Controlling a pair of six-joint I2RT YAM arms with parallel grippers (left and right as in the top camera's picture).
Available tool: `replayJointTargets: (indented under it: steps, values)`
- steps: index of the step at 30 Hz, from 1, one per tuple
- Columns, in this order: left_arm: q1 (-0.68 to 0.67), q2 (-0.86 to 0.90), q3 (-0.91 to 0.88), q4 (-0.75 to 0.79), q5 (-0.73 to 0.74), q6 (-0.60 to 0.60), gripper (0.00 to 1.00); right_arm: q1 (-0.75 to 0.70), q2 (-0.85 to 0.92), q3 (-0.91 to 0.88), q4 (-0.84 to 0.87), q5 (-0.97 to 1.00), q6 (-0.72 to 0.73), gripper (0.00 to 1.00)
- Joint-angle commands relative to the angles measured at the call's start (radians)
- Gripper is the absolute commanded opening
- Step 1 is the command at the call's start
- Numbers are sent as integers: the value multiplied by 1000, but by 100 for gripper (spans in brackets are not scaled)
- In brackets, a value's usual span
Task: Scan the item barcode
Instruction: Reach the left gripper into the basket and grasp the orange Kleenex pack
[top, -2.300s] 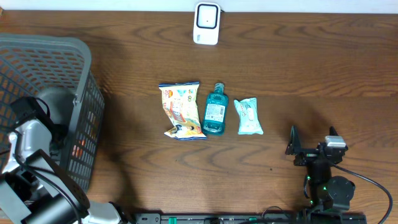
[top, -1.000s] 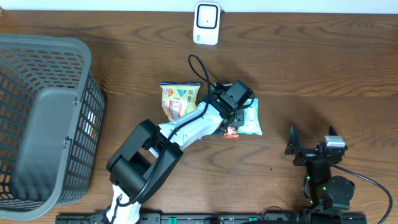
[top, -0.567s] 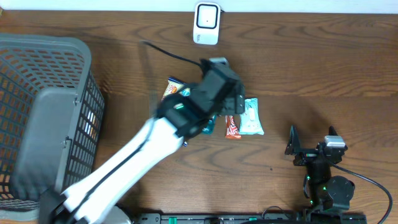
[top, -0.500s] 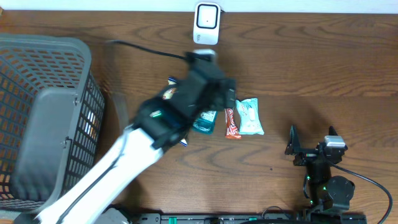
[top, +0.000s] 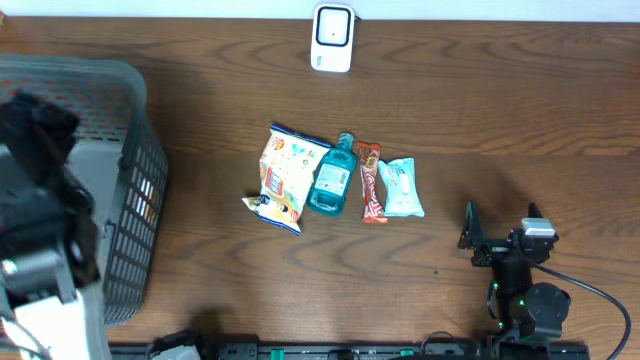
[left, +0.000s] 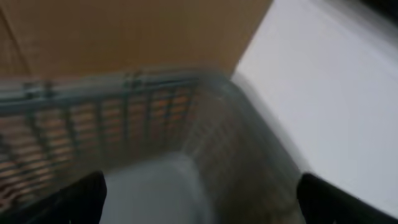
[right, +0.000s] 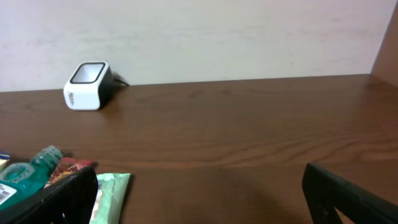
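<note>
Four items are laid in a tight row at the centre of the overhead frame: a snack bag (top: 283, 178), a mouthwash bottle (top: 332, 176), a snack bar (top: 370, 184) and a wipes pack (top: 402, 188). None is held. The scanner (top: 331, 38) is set well apart from them at the top centre of the tabletop (top: 500, 100).

The jaws of the left gripper (left: 199, 200) are spread wide above the basket (top: 140, 175) at the left edge, with nothing seen between them. The jaws of the right gripper (right: 202, 196) are also parked wide and empty at the lower right.

Trouble is most likely to be caused by the crowding. The bottle is pressed against the bag on one side and the bar on the other, so a neighbour could be dragged or tipped when one item is picked. A scan could also be missed if a barcode is turned away from the scanner's window, since no code can be made out on the wrappers. The left arm (top: 40, 230) is rendered as a blur over the basket rim — a knock against the mesh cannot be ruled out.

As for containers, only the basket is present. A bare grey floor is shown in the smeared left wrist view and no goods can be made out — though part of it is hidden by the arm in the overhead frame.
</note>
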Motion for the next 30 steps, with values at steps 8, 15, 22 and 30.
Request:
replayJointTargets:
  steps: [8, 15, 22, 30]
  values:
    - [238, 386, -1, -298, 621, 290, 98, 5, -5, -2, -4, -3, 13, 99]
    - [229, 645, -1, -335, 651, 330, 90, 5, -5, -2, -4, -3, 13, 99]
    - [228, 814, -5, -336, 800, 506, 92, 5, -5, -2, -4, -3, 13, 99]
    - [228, 882, -21, -324, 874, 680, 93, 5, -5, -2, -3, -3, 13, 99]
